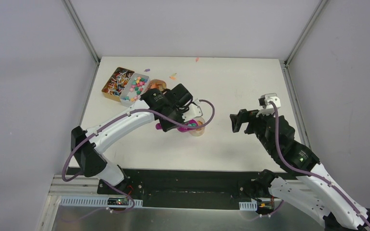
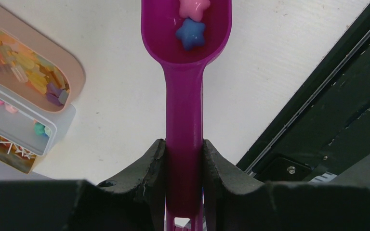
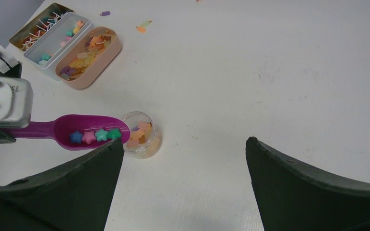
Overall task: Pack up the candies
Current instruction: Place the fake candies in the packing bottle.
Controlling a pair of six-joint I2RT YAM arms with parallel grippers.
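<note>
While tight on scoop [image 2: 185,106], left tool [image 2: 185,149]

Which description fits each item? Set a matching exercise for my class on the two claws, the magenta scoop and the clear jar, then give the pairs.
Column A:
1. left claw
2. right claw
3. magenta scoop
4. clear jar

Column B:
a. open, holding nothing
b. standing upright, partly filled
c. shut on a handle
d. carries star candies in its bowl

Pairs: 1-c; 2-a; 3-d; 4-b
</note>
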